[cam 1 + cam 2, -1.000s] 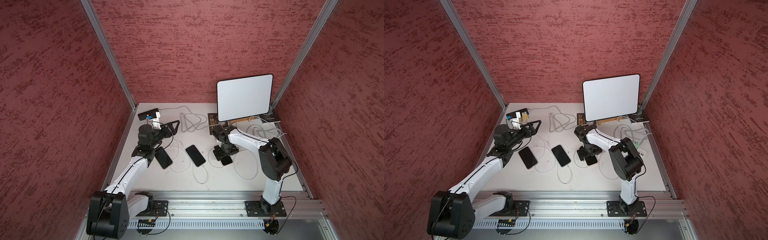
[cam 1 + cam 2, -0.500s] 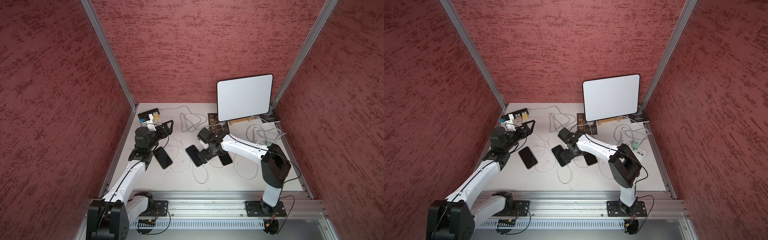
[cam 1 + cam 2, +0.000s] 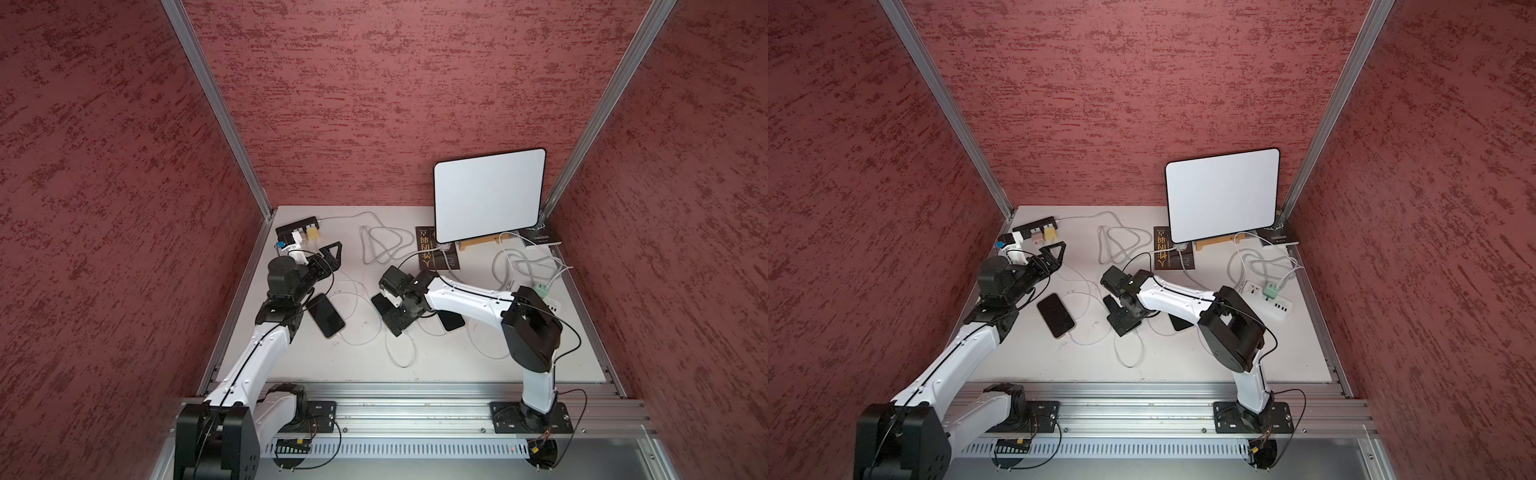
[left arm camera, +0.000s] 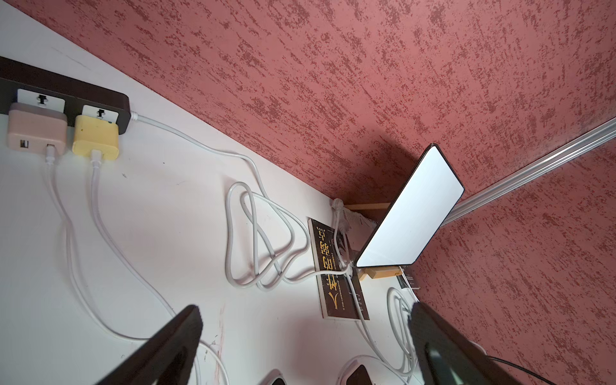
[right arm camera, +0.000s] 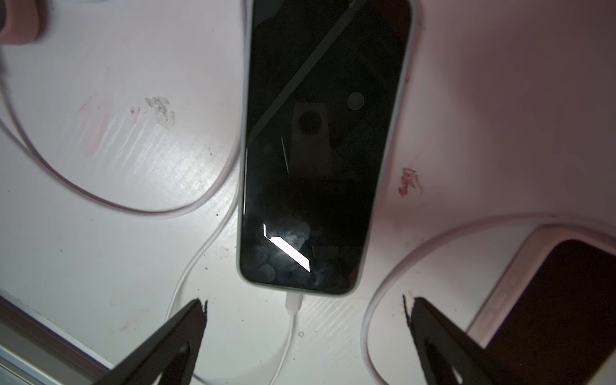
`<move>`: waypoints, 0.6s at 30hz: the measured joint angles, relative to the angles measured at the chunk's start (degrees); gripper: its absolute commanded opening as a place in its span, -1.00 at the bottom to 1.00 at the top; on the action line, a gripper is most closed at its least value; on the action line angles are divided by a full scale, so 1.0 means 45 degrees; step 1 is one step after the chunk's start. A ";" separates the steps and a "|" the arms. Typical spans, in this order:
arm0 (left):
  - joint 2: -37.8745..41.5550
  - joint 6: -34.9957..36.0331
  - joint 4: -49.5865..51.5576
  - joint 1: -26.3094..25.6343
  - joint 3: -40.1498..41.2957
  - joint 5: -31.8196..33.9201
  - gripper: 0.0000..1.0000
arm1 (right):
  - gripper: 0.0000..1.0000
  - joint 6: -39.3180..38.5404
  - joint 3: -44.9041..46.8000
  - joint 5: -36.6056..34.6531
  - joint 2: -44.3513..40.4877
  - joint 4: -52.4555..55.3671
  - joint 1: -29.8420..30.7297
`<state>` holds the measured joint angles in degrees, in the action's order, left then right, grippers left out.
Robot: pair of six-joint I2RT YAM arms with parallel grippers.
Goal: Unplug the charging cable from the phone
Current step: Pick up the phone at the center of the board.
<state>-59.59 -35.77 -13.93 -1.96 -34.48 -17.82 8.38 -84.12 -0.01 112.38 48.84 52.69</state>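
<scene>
- Your right gripper has just swung across from the right-hand phone and is now hanging over the middle phone, jaws spread as wide as they go and gripping nothing.
- That middle phone is lying flat on the bench, screen up. The white charging cable is still seated in its end, and in the right wrist view the plug is sitting between the open fingers.
- Your left gripper has been pulling back toward the power strip, equally wide open and empty.
- You are lining up the grasp, and nothing is unplugged yet. Closing on the plug looks like the next move, with the phone lying unbraced.
</scene>
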 measured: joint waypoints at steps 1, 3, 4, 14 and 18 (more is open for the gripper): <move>0.0015 0.0000 0.0000 0.0024 0.0000 0.0000 1.00 | 0.97 0.0034 -0.0039 0.0000 0.0121 0.0000 0.0029; 0.0039 0.0000 0.0000 0.0058 0.0000 0.0005 1.00 | 0.98 0.0087 -0.0180 -0.0005 0.0359 -0.0015 0.0058; 0.0049 -0.0005 0.0005 0.0068 0.0000 0.0015 1.00 | 0.97 0.0102 -0.0228 -0.0005 0.0452 -0.0063 0.0068; 0.0087 -0.0073 0.0024 0.0151 0.0010 0.0029 1.00 | 0.97 0.0214 -0.0520 -0.0053 0.1137 -0.0204 0.0087; 0.0087 -0.0102 0.0024 0.0228 0.0019 0.0029 1.00 | 0.95 0.0238 -0.0607 -0.0068 0.1423 -0.0238 0.0087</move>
<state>-59.20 -36.23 -13.82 -0.93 -34.39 -17.69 9.45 -86.85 -0.32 118.78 47.77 53.08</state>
